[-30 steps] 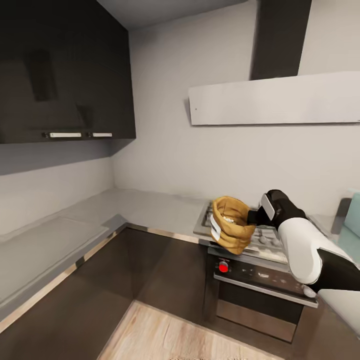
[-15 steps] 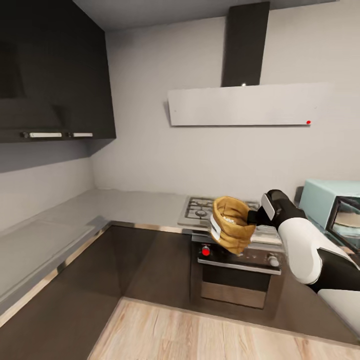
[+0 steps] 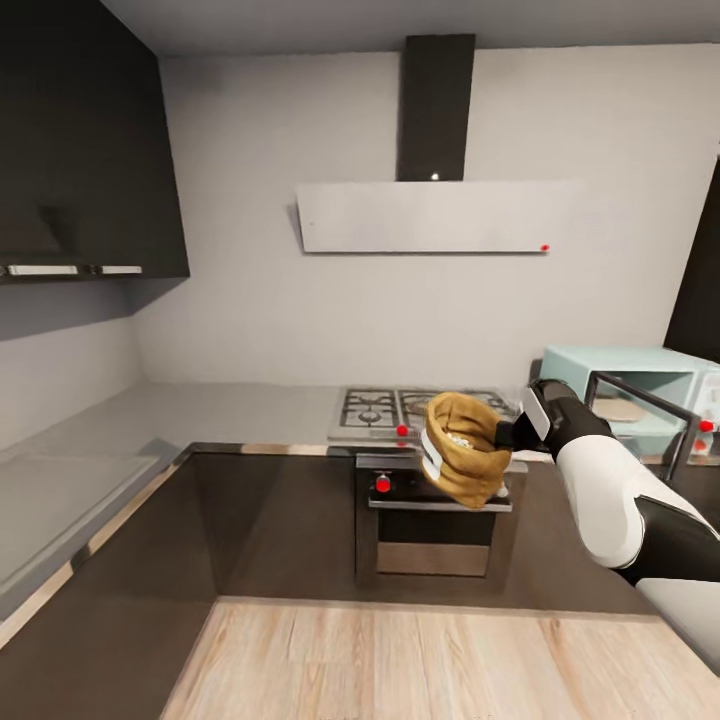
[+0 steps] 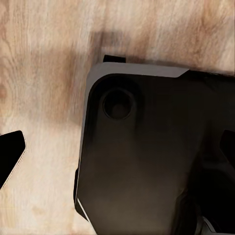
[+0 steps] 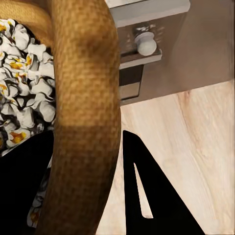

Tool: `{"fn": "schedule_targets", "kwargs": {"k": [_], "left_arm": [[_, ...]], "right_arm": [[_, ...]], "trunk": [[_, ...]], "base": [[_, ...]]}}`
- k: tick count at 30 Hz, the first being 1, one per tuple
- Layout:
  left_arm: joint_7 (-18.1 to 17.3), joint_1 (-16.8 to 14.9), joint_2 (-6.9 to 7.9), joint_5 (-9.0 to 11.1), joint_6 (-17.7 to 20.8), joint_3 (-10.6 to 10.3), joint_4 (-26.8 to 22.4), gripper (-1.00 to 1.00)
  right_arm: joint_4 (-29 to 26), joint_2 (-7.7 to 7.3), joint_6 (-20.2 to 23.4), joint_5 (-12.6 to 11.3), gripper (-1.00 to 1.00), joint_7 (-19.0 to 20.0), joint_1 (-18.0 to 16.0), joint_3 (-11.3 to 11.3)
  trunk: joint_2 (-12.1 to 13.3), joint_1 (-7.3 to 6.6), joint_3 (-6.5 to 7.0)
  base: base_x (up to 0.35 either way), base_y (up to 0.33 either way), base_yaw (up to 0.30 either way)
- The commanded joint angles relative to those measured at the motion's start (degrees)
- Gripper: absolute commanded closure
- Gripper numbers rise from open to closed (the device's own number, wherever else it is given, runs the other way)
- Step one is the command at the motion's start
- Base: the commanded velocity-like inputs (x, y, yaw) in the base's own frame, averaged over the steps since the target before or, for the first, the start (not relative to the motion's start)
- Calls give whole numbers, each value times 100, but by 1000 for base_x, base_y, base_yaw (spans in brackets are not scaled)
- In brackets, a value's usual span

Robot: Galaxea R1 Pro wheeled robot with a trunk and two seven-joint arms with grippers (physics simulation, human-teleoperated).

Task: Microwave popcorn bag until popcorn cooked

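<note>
The tan popcorn bag (image 3: 460, 455) hangs in the air in front of the hob, tilted, with white popcorn (image 3: 461, 437) showing in its mouth. My right gripper (image 3: 508, 434) is shut on the bag's rolled rim. In the right wrist view the rim (image 5: 83, 122) runs between the dark fingers (image 5: 147, 196), with popcorn (image 5: 24, 93) inside. The pale blue microwave (image 3: 640, 365) stands at the right on the counter, its dark-framed door (image 3: 645, 400) swung open. The grey countertop (image 3: 200, 410) runs left of the hob. My left gripper (image 4: 117, 152) is open over the wooden floor.
A gas hob (image 3: 400, 408) sits over a built-in steel oven (image 3: 430, 520) with one red knob and one grey knob. A hood (image 3: 430, 215) hangs above it, and dark wall cabinets (image 3: 80, 150) fill the left. Dark cabinet fronts (image 3: 280, 520) line the corner. My dark base (image 4: 147, 161) is below the left gripper.
The whole view has swung to the right, so the corner counter slid left and the microwave with its open door came into sight. The bag stays held in the right gripper.
</note>
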Motion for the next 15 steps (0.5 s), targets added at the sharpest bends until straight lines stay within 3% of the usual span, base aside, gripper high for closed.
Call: {"fn": "schedule_targets", "kwargs": {"k": [1, 15], "left_arm": [[2, 4, -1, 5, 1, 23, -14, -100], [2, 4, -1, 5, -2, 23, -14, -100]], "right_arm": [[-2, 9, 14, 28, 100, -7, -7, -48], [-2, 9, 15, 28, 100, -7, -6, -48]], "trunk": [[-6, 0, -7], [-6, 0, -7]], "base": [[-115, 111, -296], [-10, 10, -296]]}}
